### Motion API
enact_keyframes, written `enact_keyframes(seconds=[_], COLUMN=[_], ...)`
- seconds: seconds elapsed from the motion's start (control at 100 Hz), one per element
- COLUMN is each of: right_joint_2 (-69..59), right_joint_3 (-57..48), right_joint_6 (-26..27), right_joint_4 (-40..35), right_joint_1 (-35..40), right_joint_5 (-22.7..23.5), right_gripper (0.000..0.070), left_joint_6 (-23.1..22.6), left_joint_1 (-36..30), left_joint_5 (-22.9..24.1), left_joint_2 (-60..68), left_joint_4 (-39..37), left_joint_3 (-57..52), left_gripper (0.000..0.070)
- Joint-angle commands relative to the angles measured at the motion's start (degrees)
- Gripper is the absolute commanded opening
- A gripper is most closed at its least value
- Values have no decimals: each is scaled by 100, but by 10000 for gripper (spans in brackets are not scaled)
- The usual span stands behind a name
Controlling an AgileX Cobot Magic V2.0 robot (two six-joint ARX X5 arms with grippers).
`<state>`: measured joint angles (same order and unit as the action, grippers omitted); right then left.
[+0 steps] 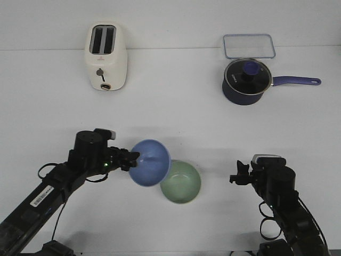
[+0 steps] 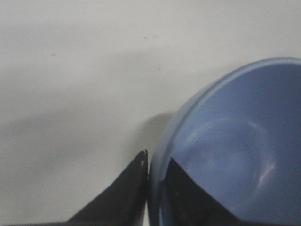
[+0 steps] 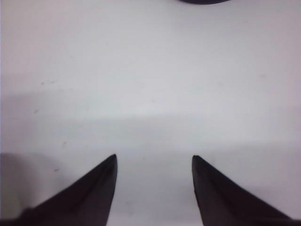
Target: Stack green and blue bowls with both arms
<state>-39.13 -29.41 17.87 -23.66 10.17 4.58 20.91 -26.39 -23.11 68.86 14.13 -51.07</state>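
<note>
My left gripper [image 1: 133,158] is shut on the rim of the periwinkle blue bowl [image 1: 151,162] and holds it tilted, lifted off the table, overlapping the far-left edge of the green bowl [image 1: 182,183]. In the left wrist view the blue bowl [image 2: 235,155] fills the frame's right side, with its rim pinched between the two black fingers of my left gripper [image 2: 157,160]. The pale green bowl sits upright on the table at front centre. My right gripper [image 1: 235,177] is open and empty, right of the green bowl and apart from it; the right wrist view shows my right gripper [image 3: 154,157] over bare table.
A cream toaster [image 1: 106,57] stands at the back left. A dark navy saucepan with glass lid [image 1: 246,81] and a clear rectangular container [image 1: 249,46] are at the back right. The table [image 1: 176,117] is white.
</note>
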Motion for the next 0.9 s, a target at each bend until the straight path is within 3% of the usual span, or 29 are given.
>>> enact_keyframes(seconds=[0.0, 0.16, 0.38, 0.42, 0.52, 0.57, 0.75, 0.85, 0.89], right_joint_2=[-33, -33, -33, -33, -31, -31, -28, -28, -24], right_joint_3=[-46, -46, -46, -46, -46, -46, -46, -46, -46], right_joint_6=[4, 7, -42, -44, -63, -103, -170, -306, -326], right_joint_4=[39, 33, -133, -160, -195, -208, -192, -72, 11], right_joint_1=[15, 15, 15, 15, 15, 15, 15, -2, -9], right_joint_5=[59, 170, 166, 166, 166, 164, 140, 129, 131], right_gripper=[331, 331, 331, 331, 331, 331, 331, 330, 328], left_joint_6=[164, 306, 555, 555, 555, 527, 214, -114, -293], left_joint_1=[-352, -1067, -1467, -1469, -1467, -1443, -1134, -835, -693], left_joint_5=[177, 348, 435, 470, 509, 509, 640, 1176, 1493], left_joint_2=[136, 546, 1064, 1104, 1108, 1049, 592, 98, -140], left_joint_4=[-146, -549, -1189, -1233, -1294, -1279, -1082, -811, -691], left_joint_3=[-92, -94, -94, -94, -96, -98, -101, -101, -101], left_gripper=[14, 14, 23, 77, 321, 370, 374, 358, 306])
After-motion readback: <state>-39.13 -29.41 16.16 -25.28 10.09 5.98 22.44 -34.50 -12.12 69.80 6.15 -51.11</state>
